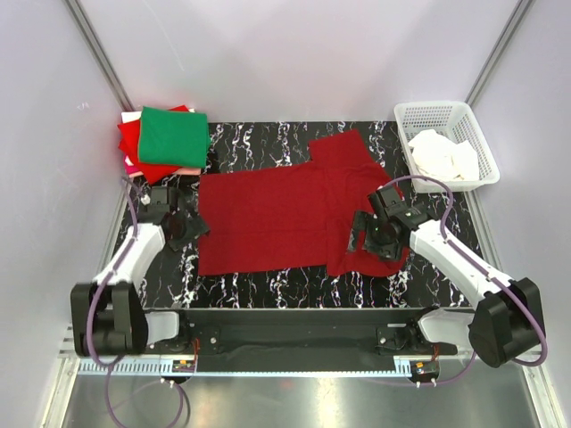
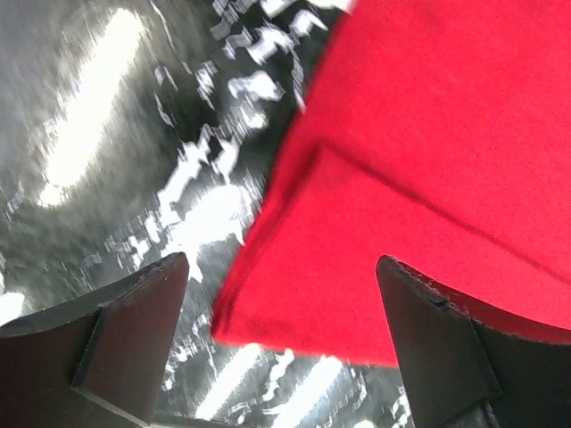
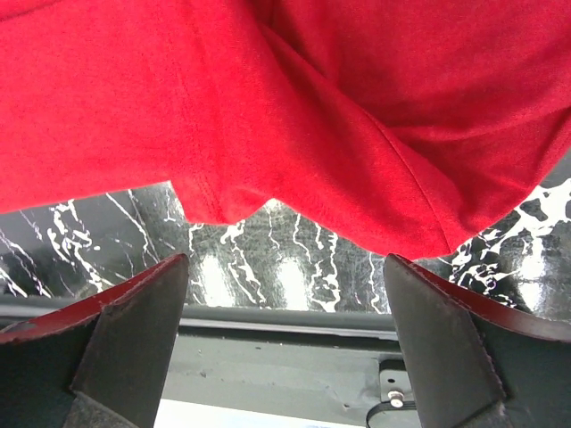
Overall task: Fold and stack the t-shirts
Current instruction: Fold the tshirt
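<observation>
A dark crimson red t-shirt [image 1: 285, 209] lies spread flat on the black marbled table [image 1: 268, 287], sleeves at the right. My left gripper [image 1: 183, 223] is open just off the shirt's left edge; in the left wrist view a hemmed corner of the shirt [image 2: 357, 259] lies between the open fingers [image 2: 134, 330]. My right gripper [image 1: 368, 239] is open over the shirt's near-right sleeve; the right wrist view shows the red cloth [image 3: 294, 107] ahead of its open fingers [image 3: 134, 330], nothing held. Folded shirts [image 1: 169, 138], green on top of bright red and pale pink, are stacked at the back left.
A white lattice basket [image 1: 486, 156] with white cloth stands at the back right. Grey frame posts and pale walls enclose the table. The table's near edge and a metal rail [image 3: 285, 357] show under the right gripper.
</observation>
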Available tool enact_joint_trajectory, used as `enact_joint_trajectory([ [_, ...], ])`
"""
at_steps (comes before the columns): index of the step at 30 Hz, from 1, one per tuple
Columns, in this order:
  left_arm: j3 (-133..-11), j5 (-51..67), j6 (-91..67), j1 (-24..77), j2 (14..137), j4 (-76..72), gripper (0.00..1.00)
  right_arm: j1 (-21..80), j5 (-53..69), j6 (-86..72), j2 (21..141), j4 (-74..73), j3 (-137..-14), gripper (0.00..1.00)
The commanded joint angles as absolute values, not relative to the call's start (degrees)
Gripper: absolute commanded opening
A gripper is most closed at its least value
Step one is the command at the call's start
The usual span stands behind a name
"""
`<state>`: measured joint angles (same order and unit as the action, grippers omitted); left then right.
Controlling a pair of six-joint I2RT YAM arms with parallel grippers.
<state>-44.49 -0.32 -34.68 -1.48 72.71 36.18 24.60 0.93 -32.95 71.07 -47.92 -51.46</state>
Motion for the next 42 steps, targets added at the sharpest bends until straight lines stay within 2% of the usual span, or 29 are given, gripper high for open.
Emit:
enact_joint_trajectory([
  [1, -41.23, 2.64, -36.73, 1.39, 63.21, 35.51, 0.93, 25.22, -1.06, -35.50, 69.26, -45.45, -49.75, 0.96],
  [5, -34.82, 3.16, -39.72, 3.51, 58.02, 33.05, 0.92, 30.66, -4.38, -37.17, 72.76, -44.65, -50.27, 0.95],
  [10, -29.98, 6.67, -41.92, 5.45, 60.73, 26.64, 0.87, 42.07, -10.27, -39.90, 78.92, -46.57, -53.87, 0.93],
  [14, -29.01, 6.50, -41.75, 5.98, 63.19, 25.05, 0.79, 47.18, -12.22, -40.96, 83.48, -46.32, -54.41, 0.86],
  [21, -27.60, 5.63, -41.40, 5.98, 63.02, 23.91, 0.78, 51.76, -13.18, -37.45, 90.61, -45.79, -58.35, 0.77],
  [29, -25.49, 6.06, -40.96, 5.98, 64.07, 21.10, 0.77, 54.67, -20.47, -36.30, 98.17, -50.09, -65.47, 0.74],
  [37, -24.79, 5.89, -40.26, 5.98, 64.78, 19.86, 0.75, 54.76, -23.82, -34.81, 103.61, -51.06, -69.16, 0.52],
  [42, -25.05, 5.54, -39.90, 5.98, 64.25, 20.48, 0.75, 54.67, -23.38, -34.81, 107.66, -54.66, -72.77, 0.45],
])
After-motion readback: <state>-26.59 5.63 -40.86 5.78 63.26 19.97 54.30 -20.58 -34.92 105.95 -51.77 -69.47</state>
